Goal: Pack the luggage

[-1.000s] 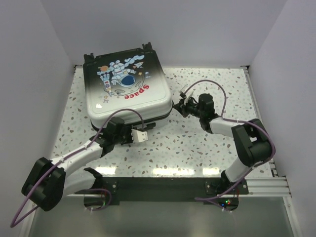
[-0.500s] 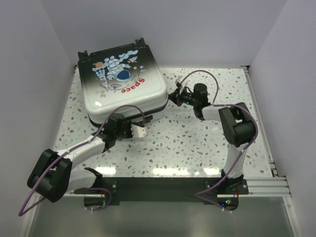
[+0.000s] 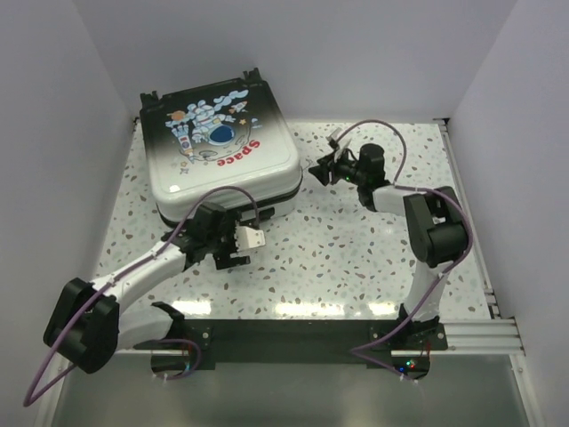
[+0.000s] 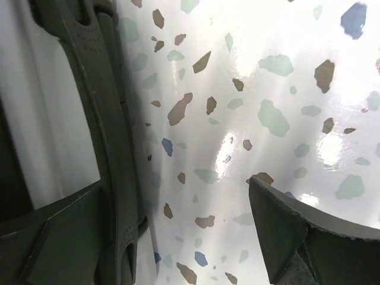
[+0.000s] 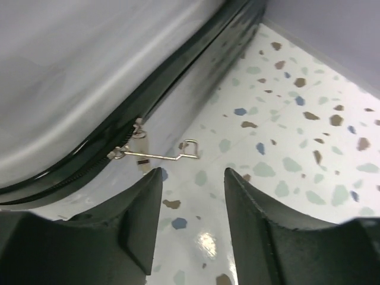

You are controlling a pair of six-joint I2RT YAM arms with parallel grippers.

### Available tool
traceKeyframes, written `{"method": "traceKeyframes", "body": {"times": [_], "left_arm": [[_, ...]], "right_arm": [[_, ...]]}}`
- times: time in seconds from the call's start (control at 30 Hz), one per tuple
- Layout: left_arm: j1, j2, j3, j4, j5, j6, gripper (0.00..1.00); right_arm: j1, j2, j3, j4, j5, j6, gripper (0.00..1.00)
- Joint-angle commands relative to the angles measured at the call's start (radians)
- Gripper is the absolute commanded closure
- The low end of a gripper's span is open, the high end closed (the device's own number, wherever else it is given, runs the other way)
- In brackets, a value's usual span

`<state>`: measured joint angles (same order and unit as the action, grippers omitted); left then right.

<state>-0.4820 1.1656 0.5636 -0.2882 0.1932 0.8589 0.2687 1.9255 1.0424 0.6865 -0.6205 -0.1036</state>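
Note:
The luggage lies shut at the back left, a white-to-black shell with an astronaut print and a red "Space" word. My left gripper sits just off its front edge, wide open with the case's black handle between the fingers. A black perforated strip of the case runs beside its left finger. My right gripper is open by the case's right side. In the right wrist view the metal zipper pull lies free just ahead of the right gripper, hanging from the black zipper seam of the luggage.
The speckled terrazzo tabletop stretches to the right and front of the case. White walls close in the back and both sides. A black rail holds both arm bases at the near edge.
Both grippers have opened. The right one let go of the zipper pull and backed off slightly to the right. The luggage slid back-left earlier and now stays put.

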Motion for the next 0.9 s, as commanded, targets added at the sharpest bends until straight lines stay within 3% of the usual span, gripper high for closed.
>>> {"method": "traceKeyframes", "body": {"times": [0.0, 0.17, 0.33, 0.5, 0.63, 0.77, 0.87], "left_arm": [[-0.039, -0.073, 0.139, 0.007, -0.043, -0.132, 0.0], [-0.171, -0.159, 0.238, -0.023, -0.066, -0.211, 0.0], [-0.201, -0.153, 0.36, -0.086, -0.104, -0.317, 0.0], [-0.202, -0.12, 0.511, -0.081, -0.12, -0.428, 0.0], [-0.201, 0.068, 0.718, -0.207, -0.086, -0.492, 0.0], [-0.17, 0.245, 0.931, -0.235, -0.144, -0.61, 0.0], [-0.121, 0.289, 1.019, -0.235, -0.08, -0.647, 0.0]], "right_arm": [[-0.034, -0.141, 0.051, -0.048, 0.057, 0.008, 0.49], [-0.034, -0.267, 0.048, -0.223, 0.059, -0.001, 0.16], [-0.034, -0.405, 0.048, -0.404, 0.103, -0.008, 0.01], [-0.037, -0.548, 0.073, -0.566, 0.191, 0.015, 0.01], [-0.037, -0.605, 0.152, -0.845, 0.326, 0.064, 0.01], [-0.043, -0.693, 0.16, -0.982, 0.438, 0.061, 0.01], [-0.056, -0.743, 0.145, -1.025, 0.461, 0.065, 0.01]]}}
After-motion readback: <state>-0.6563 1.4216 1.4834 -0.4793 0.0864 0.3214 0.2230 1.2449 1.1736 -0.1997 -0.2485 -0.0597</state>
